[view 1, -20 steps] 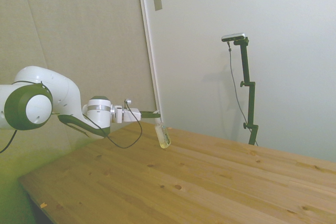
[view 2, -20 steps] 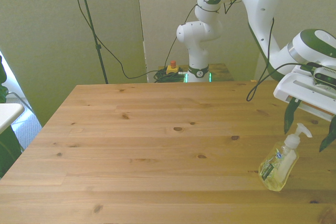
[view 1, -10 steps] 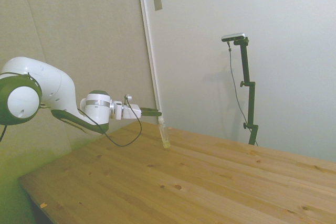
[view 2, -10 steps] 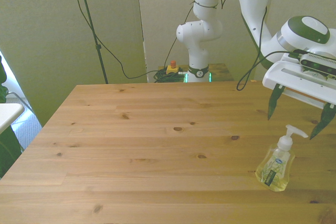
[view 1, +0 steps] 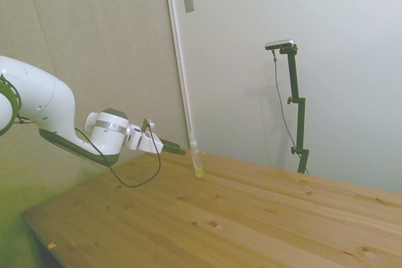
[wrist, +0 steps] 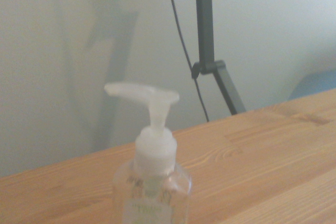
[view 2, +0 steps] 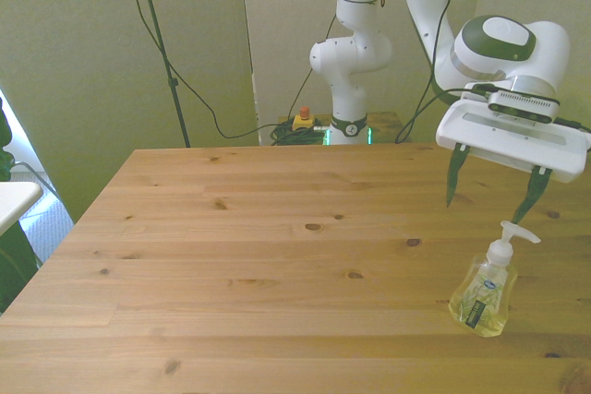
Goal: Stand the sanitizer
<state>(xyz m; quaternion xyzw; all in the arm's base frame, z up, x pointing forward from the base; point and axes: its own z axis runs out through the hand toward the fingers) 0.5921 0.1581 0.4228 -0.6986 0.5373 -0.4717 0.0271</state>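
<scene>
The sanitizer [view 2: 484, 289] is a small clear bottle of pale yellow liquid with a white pump top. It stands upright on the wooden table [view 2: 277, 256] near the front view's right edge. From the side it shows as a thin upright sliver, the sanitizer [view 1: 197, 162]. The wrist view catches the sanitizer [wrist: 152, 177] close up, pump head on top. My gripper [view 2: 492, 195] hangs open above and behind the bottle, its dark fingers apart and touching nothing. In the side view the gripper [view 1: 176, 150] sits just left of the bottle.
A black cable [view 1: 135, 180] loops down from the wrist to just above the table. The bottle stands close to the table's edge on the front view's right.
The bottle has gone from leaning between the fingers to standing upright on its own. The open gripper has pulled back, away from it.
</scene>
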